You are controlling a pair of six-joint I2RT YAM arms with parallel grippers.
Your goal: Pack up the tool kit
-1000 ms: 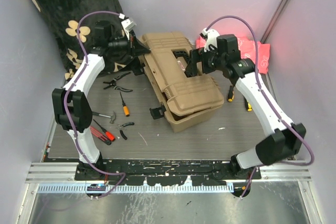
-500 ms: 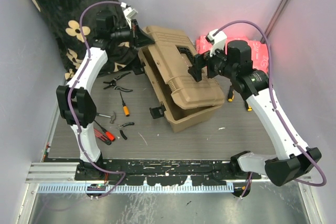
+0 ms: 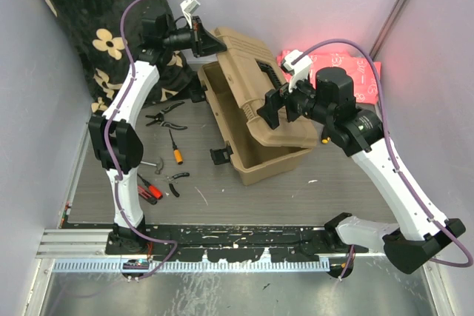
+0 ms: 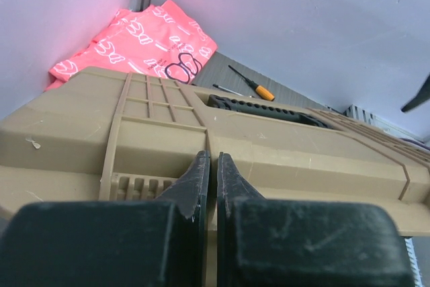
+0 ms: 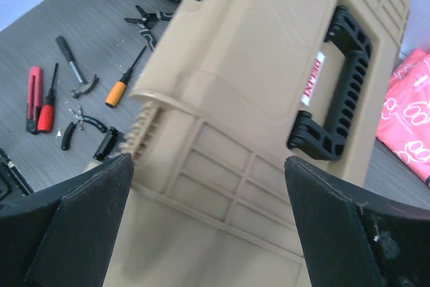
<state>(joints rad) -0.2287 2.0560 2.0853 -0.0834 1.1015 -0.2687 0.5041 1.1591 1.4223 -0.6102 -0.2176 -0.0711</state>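
Observation:
The tan toolbox (image 3: 268,163) stands mid-table with its ribbed lid (image 3: 248,61) tilted up, half open. My left gripper (image 3: 211,41) is shut, its tips against the lid's far left corner; the left wrist view shows the fingers (image 4: 209,156) pressed together on the tan lid (image 4: 282,159). My right gripper (image 3: 268,107) is open at the lid's front edge; in the right wrist view (image 5: 208,159) its fingers straddle the lid (image 5: 269,65) beside the black handle (image 5: 336,85). Pliers (image 3: 164,115), an orange-handled screwdriver (image 3: 175,150) and red-handled tools (image 3: 148,191) lie left of the box.
A small hammer (image 3: 150,162) and small black pliers (image 3: 176,181) lie with the left tools. Two screwdrivers (image 3: 326,137) lie right of the box. The pink cloth (image 3: 352,72) is at back right, the black floral blanket (image 3: 96,20) at back left. Walls enclose three sides.
The lid has swung up from nearly closed to half open. My left gripper rose toward the back with the lid's corner. My right gripper rose at the lid's front.

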